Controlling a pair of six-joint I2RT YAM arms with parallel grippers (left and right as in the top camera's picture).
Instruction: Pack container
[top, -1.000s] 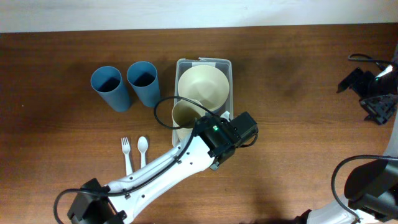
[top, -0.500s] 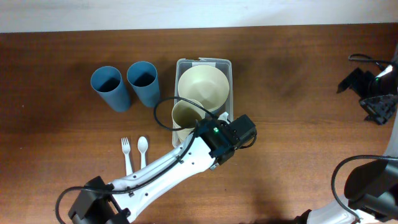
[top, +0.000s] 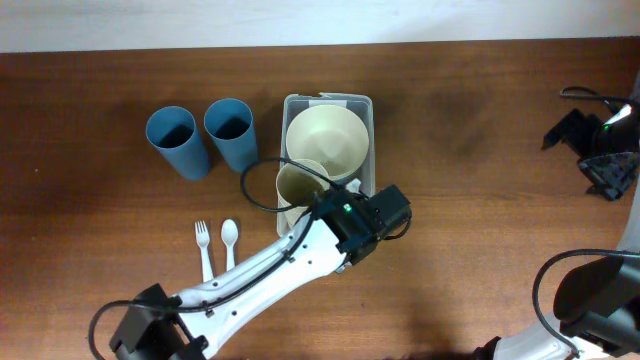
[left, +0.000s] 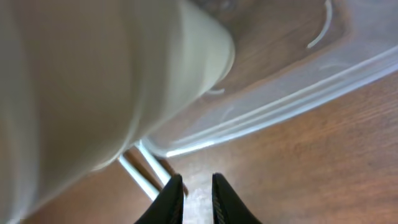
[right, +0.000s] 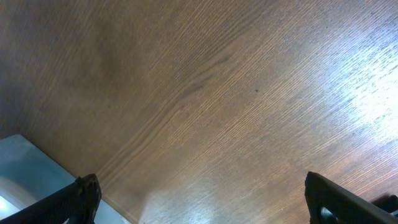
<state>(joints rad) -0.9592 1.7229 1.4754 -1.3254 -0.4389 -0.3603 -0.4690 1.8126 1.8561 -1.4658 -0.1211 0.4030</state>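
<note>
Left wrist view alone shows the left end effector (left: 196, 199) clenched beside the container (left: 280, 102) rim, which overhead hides.

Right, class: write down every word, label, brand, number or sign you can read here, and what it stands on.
None. No readable text shows on the container, the upper bowl, the lower bowl, the blue cup by the container, the other blue cup, the fork, the spoon, the left arm or the table.
</note>
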